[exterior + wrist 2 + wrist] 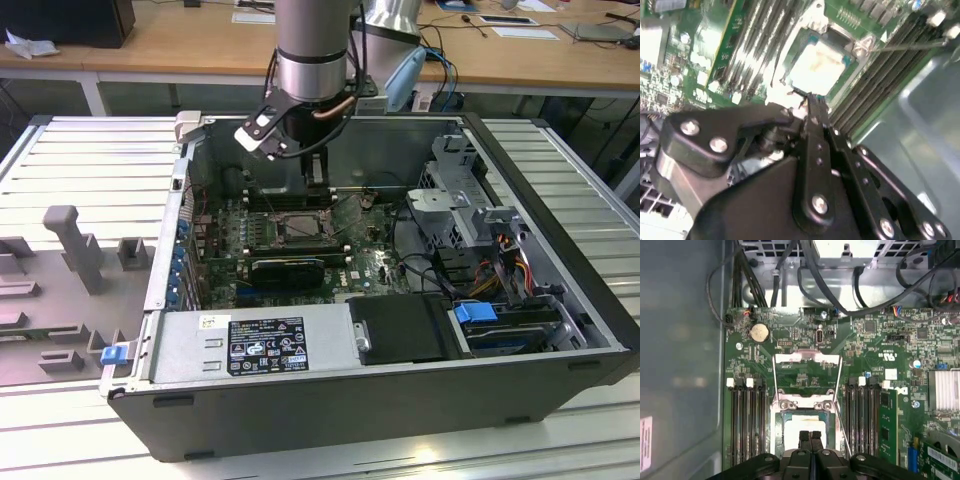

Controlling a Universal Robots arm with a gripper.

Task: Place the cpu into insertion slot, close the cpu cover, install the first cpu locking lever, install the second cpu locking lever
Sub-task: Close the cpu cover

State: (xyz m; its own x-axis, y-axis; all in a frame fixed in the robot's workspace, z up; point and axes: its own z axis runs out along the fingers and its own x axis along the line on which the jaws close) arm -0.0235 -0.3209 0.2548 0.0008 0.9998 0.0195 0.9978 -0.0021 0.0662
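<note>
Arm (pixel 310 50) hangs vertical, fingers (pixel 803 438) pressed together over the cpu (pixel 791 432).

- We count one robot arm (pixel 310 45) with one gripper (pixel 810 435), and two fingers (pixel 804 441) on that gripper.
- We count one open computer case (pixel 350 415) and one green motherboard (pixel 807 377).
- We see one cpu (pixel 792 426) and one insertion slot (pixel 776 427).
- We count two thin wire levers (pixel 775 382).
- We count two banks of long memory slots (pixel 747 425). We cannot tell how many slots each bank has.
- We see one round coin cell (pixel 759 332) and one finned heat sink (pixel 945 395).
- In the exterior view we count one power supply box (pixel 250 345) and one black card (pixel 287 268).
</note>
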